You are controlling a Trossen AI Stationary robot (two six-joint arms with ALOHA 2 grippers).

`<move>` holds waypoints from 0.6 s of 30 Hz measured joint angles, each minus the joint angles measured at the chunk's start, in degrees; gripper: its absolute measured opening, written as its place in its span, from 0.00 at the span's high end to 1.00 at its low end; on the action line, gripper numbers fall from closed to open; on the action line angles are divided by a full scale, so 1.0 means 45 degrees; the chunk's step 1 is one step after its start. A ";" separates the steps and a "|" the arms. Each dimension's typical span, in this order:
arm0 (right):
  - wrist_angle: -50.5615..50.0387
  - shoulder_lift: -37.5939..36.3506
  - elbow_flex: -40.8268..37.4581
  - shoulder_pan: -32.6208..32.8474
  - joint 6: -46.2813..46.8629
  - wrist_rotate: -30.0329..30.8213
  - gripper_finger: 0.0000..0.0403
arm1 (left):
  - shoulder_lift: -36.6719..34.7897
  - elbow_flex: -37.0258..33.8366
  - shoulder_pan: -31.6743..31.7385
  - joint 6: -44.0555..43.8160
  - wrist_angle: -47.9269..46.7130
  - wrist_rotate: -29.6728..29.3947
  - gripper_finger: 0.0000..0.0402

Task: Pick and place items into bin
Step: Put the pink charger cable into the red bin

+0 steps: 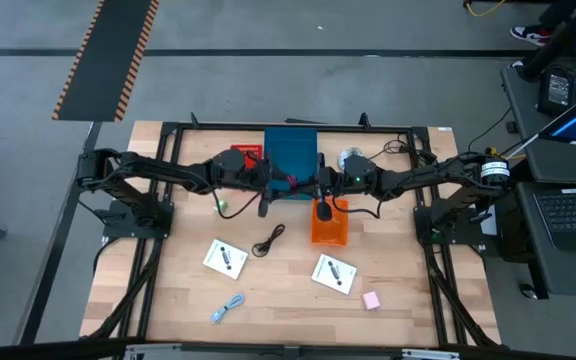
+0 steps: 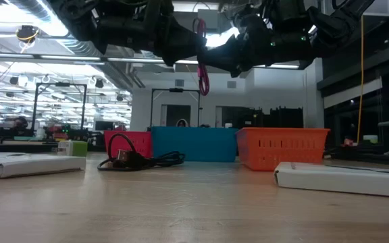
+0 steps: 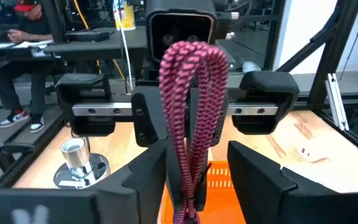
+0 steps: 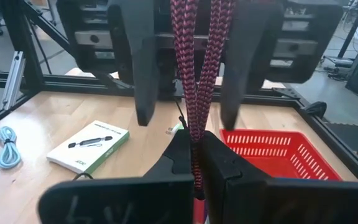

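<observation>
Pink braided cable (image 4: pixel 196 74), looped, is pinched by the pressed-together right end effector (image 4: pixel 196 163) between the spread left end effector (image 3: pixel 211 163) fingers above the bins; 2 white boxes, black cable (image 1: pixel 270 240), blue cable (image 1: pixel 227 307) and pink block (image 1: pixel 371 300) remain unbinned on the desk (image 1: pixel 288 300).

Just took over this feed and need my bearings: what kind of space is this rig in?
Most likely a robotics lab or workshop. The wooden table sits in a black metal frame on concrete floor, hazard-striped tape marks that floor, and more framed stations and people seated at benches show behind it.
</observation>
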 joint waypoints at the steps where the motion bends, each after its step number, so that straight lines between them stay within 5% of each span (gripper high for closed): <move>1: -0.0070 -0.0002 0.0000 0.0000 0.0000 0.0000 1.00 | 0.0000 0.0000 -0.0006 0.0143 -0.0005 0.0006 0.62; 11: -0.0153 -0.0002 -0.0019 0.0005 0.0001 -0.0010 1.00 | -0.0016 0.0000 -0.0076 0.1032 -0.0195 -0.0027 0.96; 18: -0.0283 0.0003 -0.0019 0.0008 0.0672 0.0014 0.99 | -0.0229 0.0039 -0.0081 0.1257 -0.0893 -0.0031 0.97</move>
